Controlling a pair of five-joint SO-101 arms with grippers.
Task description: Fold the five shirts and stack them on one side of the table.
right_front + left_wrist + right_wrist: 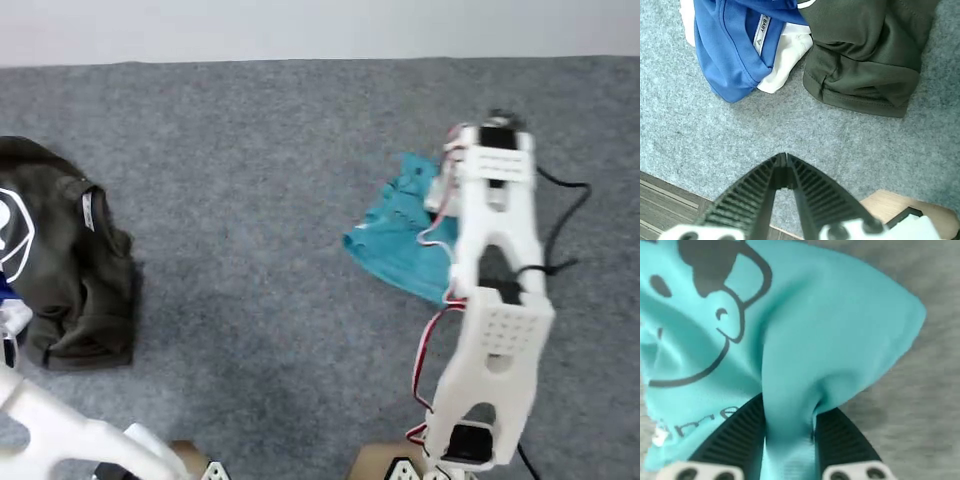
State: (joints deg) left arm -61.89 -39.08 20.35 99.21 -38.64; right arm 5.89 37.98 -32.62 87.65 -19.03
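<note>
A: Open ground?

B: The middle of the grey table (260,200). A wide bare band runs from far edge to near edge, between the olive shirt (70,270) and the teal shirt (395,240).

A: Left side?

B: Blocked. The olive shirt is heaped at the left edge, with a blue shirt (725,55) and a white shirt (782,65) bunched against it. A bare strip of felt separates the heap from the left gripper (786,160), whose tips are closed.

A: Right side?

B: The right arm (495,300) stands over the teal shirt and covers its right part. A black cable (565,181) loops just beside that arm. The left arm (50,425) crosses the near left corner.
</note>
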